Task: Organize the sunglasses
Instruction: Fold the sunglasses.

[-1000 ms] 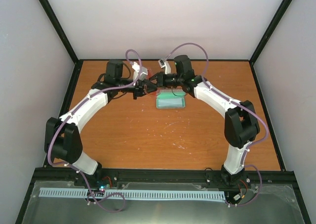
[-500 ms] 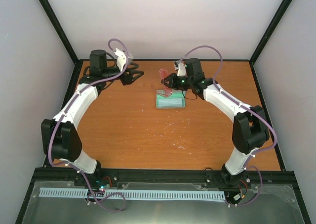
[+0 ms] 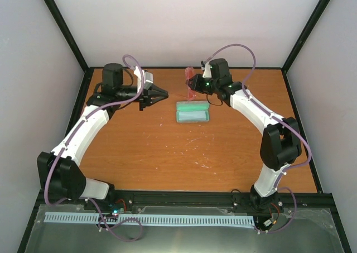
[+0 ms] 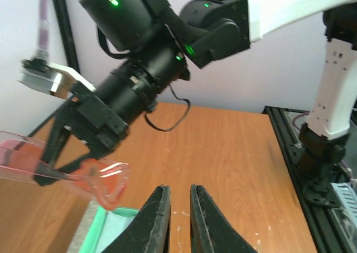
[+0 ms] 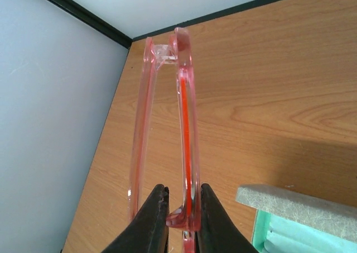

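1. The sunglasses point(image 5: 188, 124) point(image 3: 190, 79) point(image 4: 105, 177): translucent red-pink, held in the air over the far middle of the tabletop, just beyond the far edge of the case. In my right wrist view they are edge-on. Two slim strips run away from me side by side and meet at a clear hinge at the far end.
2. My right gripper point(image 5: 183, 198) point(image 3: 196, 84): clamped on the right-hand strip at its near end. The left-hand strip passes outside my left finger.
3. The case point(image 3: 193, 112) point(image 5: 290, 205) point(image 4: 114, 226): grey, rectangular, lying open on the tabletop with its green lining up, below and to the near side of the sunglasses.
4. My left gripper point(image 4: 179, 196) point(image 3: 158, 95): well left of the case and raised. Its fingers are almost together with only a thin gap, and there is nothing between them.
5. The tabletop point(image 3: 167, 152): orange-brown wood grain, with pale scuffs near the middle.
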Available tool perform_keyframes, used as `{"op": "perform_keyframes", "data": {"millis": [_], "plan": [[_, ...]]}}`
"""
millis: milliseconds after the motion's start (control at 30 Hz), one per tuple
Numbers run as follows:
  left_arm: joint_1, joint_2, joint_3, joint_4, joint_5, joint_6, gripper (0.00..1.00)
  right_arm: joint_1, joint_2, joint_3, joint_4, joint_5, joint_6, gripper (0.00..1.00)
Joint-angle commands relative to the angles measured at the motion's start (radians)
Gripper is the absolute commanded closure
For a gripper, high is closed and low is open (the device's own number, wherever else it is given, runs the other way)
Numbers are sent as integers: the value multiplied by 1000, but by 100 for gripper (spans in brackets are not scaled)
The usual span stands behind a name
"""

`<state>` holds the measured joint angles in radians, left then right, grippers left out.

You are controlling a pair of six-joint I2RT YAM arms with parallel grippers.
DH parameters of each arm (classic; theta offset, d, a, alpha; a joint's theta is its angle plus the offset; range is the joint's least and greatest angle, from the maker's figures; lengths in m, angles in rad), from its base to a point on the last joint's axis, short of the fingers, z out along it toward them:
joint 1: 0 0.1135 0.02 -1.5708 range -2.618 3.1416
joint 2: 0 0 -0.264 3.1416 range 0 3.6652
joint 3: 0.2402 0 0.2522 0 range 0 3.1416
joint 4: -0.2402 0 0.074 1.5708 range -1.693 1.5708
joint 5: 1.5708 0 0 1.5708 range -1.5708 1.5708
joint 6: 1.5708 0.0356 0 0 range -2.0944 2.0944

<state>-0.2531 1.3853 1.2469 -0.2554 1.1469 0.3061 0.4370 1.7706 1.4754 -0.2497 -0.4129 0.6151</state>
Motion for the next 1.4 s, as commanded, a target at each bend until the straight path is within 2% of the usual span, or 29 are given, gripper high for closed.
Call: {"op": "perform_keyframes", "data": {"millis": [0,200,567,967,1367], "plan": [[-25,-30,-20,-85,73,101,88,-8,9,28,30,-3,23,97],[-41,-4,-24,6,79,35,85,2,-23,-3,37,-103,-10,97],[-67,141,72,205,102,-84,84,25,-137,-101,46,-169,-64,97],[-69,276,173,250,99,-111,83,68,-202,-140,8,-274,-152,96],[-69,409,193,198,82,-71,81,68,-286,-216,80,-397,-148,94]]}}
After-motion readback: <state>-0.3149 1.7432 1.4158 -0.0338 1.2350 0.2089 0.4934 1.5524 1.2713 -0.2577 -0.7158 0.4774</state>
